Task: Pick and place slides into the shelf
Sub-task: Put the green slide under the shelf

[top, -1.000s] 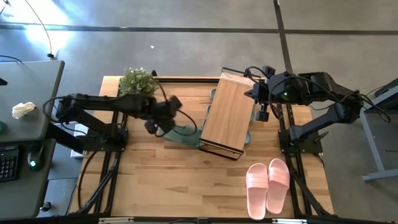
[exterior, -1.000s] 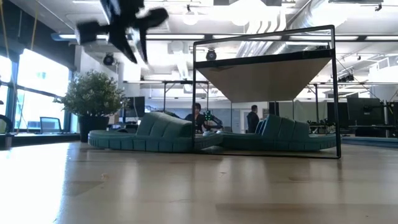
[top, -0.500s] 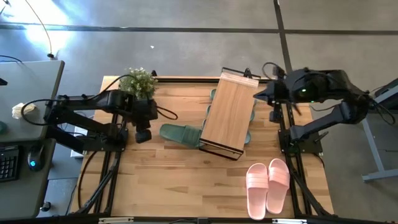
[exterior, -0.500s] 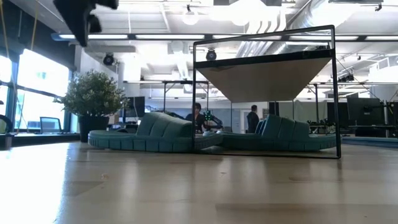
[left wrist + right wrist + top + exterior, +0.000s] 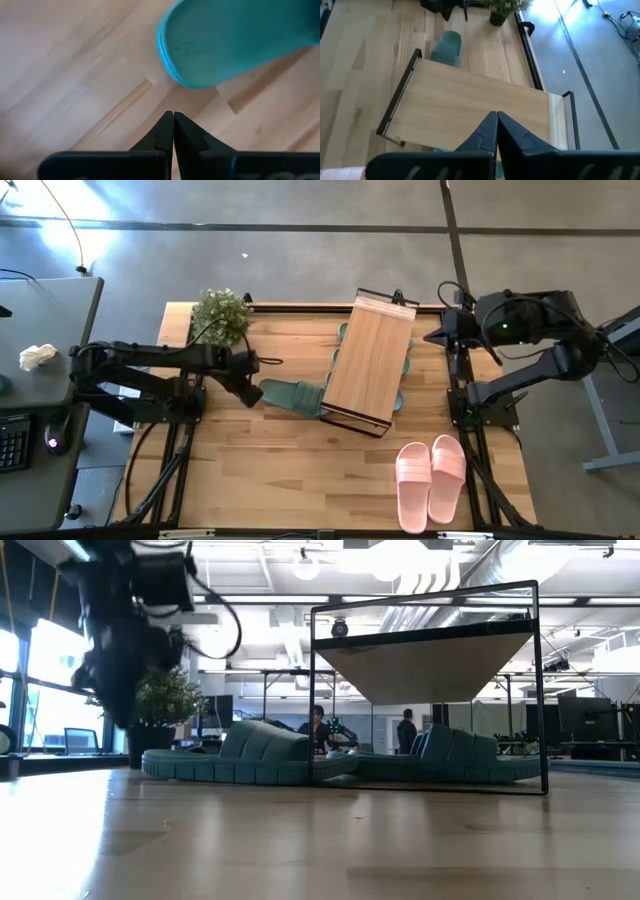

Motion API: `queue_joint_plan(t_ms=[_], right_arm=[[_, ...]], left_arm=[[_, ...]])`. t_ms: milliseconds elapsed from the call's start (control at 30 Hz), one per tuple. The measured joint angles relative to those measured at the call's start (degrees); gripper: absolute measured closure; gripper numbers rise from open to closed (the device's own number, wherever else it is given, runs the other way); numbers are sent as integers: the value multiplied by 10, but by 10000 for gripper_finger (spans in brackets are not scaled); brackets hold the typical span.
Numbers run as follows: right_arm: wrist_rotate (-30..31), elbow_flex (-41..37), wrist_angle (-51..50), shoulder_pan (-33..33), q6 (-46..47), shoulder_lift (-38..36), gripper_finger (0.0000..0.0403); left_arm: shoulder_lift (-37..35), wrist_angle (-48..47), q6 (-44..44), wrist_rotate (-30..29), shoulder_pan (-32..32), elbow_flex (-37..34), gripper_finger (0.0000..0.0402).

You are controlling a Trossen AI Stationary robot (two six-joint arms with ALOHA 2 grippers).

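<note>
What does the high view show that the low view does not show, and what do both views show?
Only the high view shows the pink slides, the shelf's plank top and the right gripper, shut, beside the shelf. Only the low view shows the shelf's underside and people in the room behind. Both show the green slide partly under the shelf, the plant and the left gripper, shut, near that slide.

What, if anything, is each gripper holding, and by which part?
Nothing is held. The left gripper is shut and empty near a green slide; the right gripper is shut above the shelf.

wooden table [image 5: 250, 470]: shelf [image 5: 368, 362], slides [image 5: 431, 476], perhaps plant [image 5: 221, 311]
</note>
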Motion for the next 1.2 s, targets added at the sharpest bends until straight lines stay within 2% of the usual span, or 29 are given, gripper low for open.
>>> queue_joint_plan(t_ms=[167, 333, 500, 667, 833, 967, 1200], right_arm=[[0, -33, 3, 0, 2, -9, 403], [1, -116, 17, 0, 58, -44, 403], [-19, -210, 43, 0, 176, -121, 403], [-41, -330, 42, 3, 293, -172, 403], [-77, -448, 91, 1, 331, -166, 403], [-99, -521, 157, 0, 338, -151, 403], [-144, -582, 235, -30, 319, -115, 403]], left_arm=[[0, 68, -47, -20, 9, -53, 401], [0, 117, -61, -45, 9, -62, 401], [31, 145, -61, -56, 10, -62, 401], [89, 178, -57, -34, 9, -62, 402], [119, 238, -52, -25, 9, -62, 401], [129, 242, -52, -24, 9, -62, 401], [130, 242, -49, -36, 9, -59, 401]])
